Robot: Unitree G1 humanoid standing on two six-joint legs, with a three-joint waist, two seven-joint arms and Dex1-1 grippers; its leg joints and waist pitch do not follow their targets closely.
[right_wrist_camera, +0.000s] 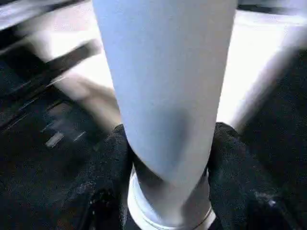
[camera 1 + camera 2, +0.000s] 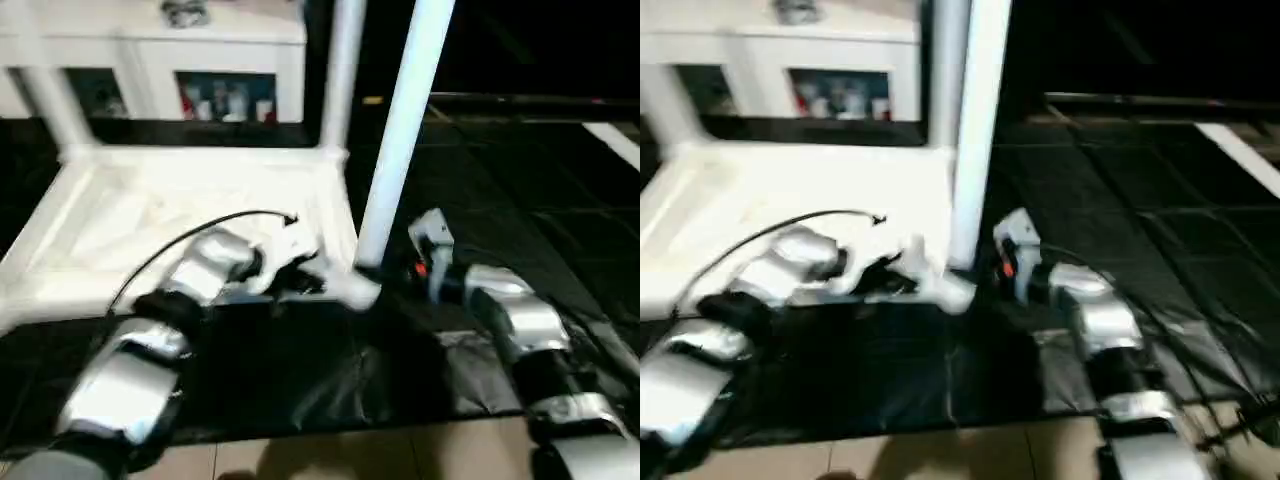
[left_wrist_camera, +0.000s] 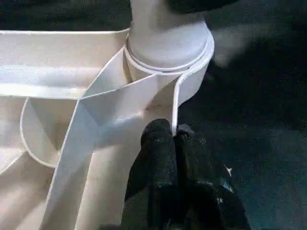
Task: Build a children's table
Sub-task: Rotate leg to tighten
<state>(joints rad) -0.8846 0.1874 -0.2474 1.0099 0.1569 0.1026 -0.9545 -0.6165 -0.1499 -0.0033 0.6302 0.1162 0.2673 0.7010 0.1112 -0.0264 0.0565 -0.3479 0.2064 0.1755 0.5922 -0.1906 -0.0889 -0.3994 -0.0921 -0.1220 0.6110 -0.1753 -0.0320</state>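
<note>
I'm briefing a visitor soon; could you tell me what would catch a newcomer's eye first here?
The white tabletop lies underside up on the dark floor, legs rising from its corners. At the near corner, the right gripper clasps a leg near its base, while the left gripper, shut, presses the tabletop's rim beside that socket.

Both eye views look forward and down from the head over the silver forearms, sharing the upturned table top (image 2: 200,210) and its near-corner leg (image 2: 400,130). Each wrist view sits very close to that same corner, from opposite sides of the leg.
</note>
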